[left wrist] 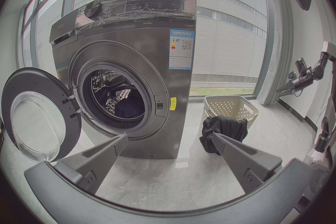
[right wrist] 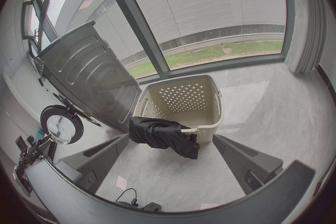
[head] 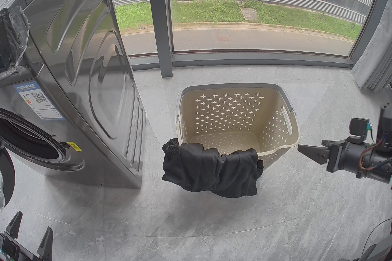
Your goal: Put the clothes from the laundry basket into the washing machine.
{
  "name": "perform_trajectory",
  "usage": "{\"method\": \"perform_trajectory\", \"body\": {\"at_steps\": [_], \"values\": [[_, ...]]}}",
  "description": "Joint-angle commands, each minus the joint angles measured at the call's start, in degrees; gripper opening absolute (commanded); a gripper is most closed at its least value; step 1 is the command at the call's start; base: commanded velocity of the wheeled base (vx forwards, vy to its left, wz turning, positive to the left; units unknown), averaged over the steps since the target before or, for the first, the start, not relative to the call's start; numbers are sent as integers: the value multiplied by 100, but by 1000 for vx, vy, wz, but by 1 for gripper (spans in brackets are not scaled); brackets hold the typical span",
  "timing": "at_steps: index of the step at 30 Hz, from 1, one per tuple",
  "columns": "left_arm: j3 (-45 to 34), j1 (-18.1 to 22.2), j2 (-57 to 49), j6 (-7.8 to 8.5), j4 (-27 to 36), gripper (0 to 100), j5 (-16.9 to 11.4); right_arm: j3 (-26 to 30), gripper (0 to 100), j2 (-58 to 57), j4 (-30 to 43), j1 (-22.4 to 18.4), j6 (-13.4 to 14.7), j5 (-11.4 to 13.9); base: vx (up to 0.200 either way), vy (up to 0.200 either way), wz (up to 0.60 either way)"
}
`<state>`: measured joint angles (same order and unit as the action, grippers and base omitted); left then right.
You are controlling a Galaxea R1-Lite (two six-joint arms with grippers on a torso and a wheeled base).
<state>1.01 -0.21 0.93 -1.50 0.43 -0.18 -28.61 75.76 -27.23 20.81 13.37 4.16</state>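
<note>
At 9 o'clock in the head view: grey washing machine (head: 81,70), round door (left wrist: 35,123) swung wide open. Just right of centre, on the floor: cream laundry basket (head: 239,86). Over its 6 o'clock rim: black garment (head: 210,170), draped and hanging outside. Inside the drum: more dark cloth (left wrist: 127,107). At 3 o'clock: right end effector (right wrist: 168,139), spread wide, holding nothing. At 7 o'clock: left end effector (left wrist: 168,136), likewise wide apart and bare. On the machine's front: blue-headed label (left wrist: 181,49) with coloured bars and a square code, and a small yellow sticker (left wrist: 173,103).
</note>
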Motion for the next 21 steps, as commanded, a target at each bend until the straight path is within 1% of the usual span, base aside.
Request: {"method": "perform_trajectory", "body": {"at_steps": [1,4,8,11,12,13,15,19,21], "values": [[-84,3,-75,1,1,100,1,-531,100,1283,-98,108,166,-91,0,0,0],[-84,3,-75,1,1,100,1,-707,100,1591,-98,143,192,-275,0,0,0],[-84,3,-75,-8,1,100,1,-927,100,2012,-98,151,218,-337,0,0,0],[-84,3,-75,-17,1,100,1,-1094,100,2276,-98,231,289,-504,0,0,0],[-84,3,-75,-8,1,100,1,-1094,100,2276,-98,231,289,-504,0,0,0],[-84,3,-75,-17,1,100,1,-1235,100,2505,-98,301,350,-662,0,0,0],[-84,3,-75,-17,1,100,1,-1349,100,2680,-98,380,412,-776,0,0,0],[-84,3,-75,-17,1,100,1,-1586,100,3006,-98,573,711,-1075,0,0,0],[-84,3,-75,-17,1,100,1,-1683,100,3155,-98,626,763,-1163,0,0,0]]}}
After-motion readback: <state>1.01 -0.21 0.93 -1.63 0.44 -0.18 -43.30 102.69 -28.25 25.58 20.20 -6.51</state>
